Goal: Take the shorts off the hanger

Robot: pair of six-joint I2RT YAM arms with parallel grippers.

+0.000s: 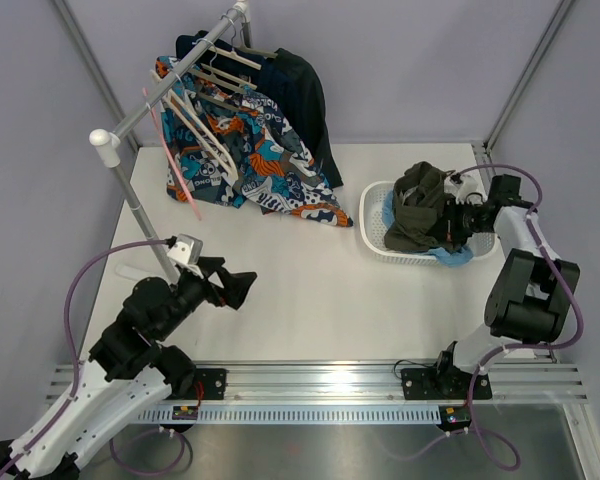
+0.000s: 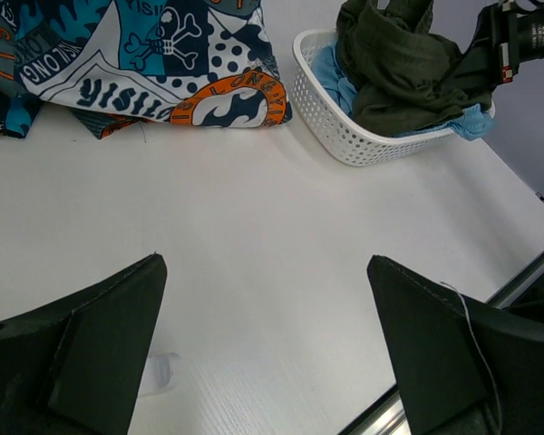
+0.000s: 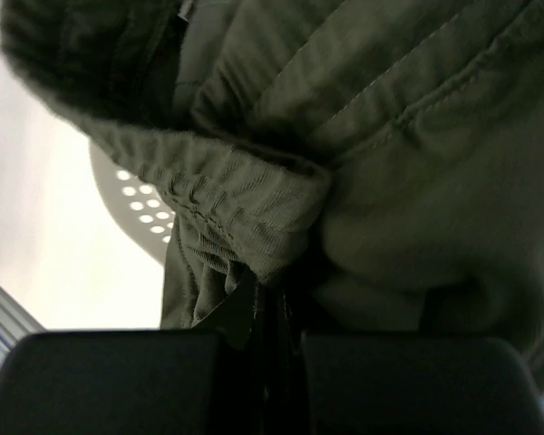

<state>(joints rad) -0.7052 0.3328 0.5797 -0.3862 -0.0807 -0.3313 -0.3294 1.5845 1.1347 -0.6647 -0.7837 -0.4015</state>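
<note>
Patterned blue-and-orange shorts [image 1: 250,160] and dark navy shorts [image 1: 300,90] hang on hangers [image 1: 195,125] on the rack at the back left. The patterned shorts also show in the left wrist view [image 2: 145,63]. Olive green shorts [image 1: 420,205] lie heaped in the white basket [image 1: 373,235] at the right. My right gripper [image 1: 458,218] is at the basket, shut on a fold of the olive shorts [image 3: 344,136]; its jaws [image 3: 276,326] pinch the fabric. My left gripper [image 1: 242,288] is open and empty over bare table [image 2: 267,281], well short of the hanging shorts.
The rack's pole [image 1: 145,215] stands just left of my left arm. Pale blue cloth [image 1: 455,257] lies under the olive shorts in the basket [image 2: 331,127]. A metal rail [image 1: 320,380] runs along the table's near edge.
</note>
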